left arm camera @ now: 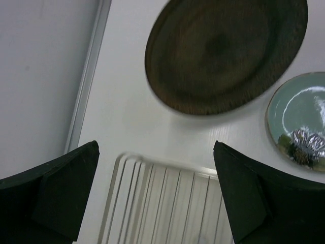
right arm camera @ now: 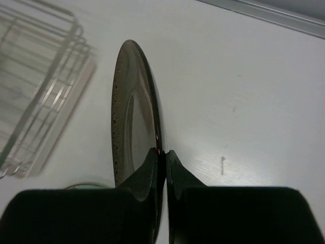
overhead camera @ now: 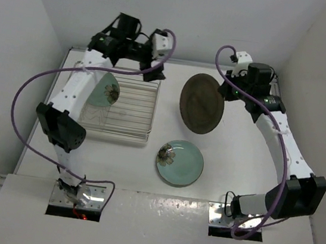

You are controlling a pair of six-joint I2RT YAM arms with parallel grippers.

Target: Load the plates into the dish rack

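The wire dish rack [overhead camera: 130, 109] sits at the table's left, with one mint-green plate [overhead camera: 104, 89] standing upright at its left end. A second mint-green plate [overhead camera: 180, 163] lies flat near the table's middle. My right gripper [overhead camera: 226, 89] is shut on the rim of the dark brown plate [overhead camera: 201, 103] and holds it tilted above the table, right of the rack; the right wrist view shows it edge-on [right arm camera: 124, 122] between the pads. My left gripper [overhead camera: 155, 73] is open and empty over the rack's far right corner [left arm camera: 167, 203]. The left wrist view also shows the brown plate [left arm camera: 223, 51] and the flat green plate [left arm camera: 299, 119].
White walls close in the table on the left, back and right. A raised strip [left arm camera: 86, 76] runs along the table's far edge by the wall. The rack's wire slots right of the standing plate hold nothing.
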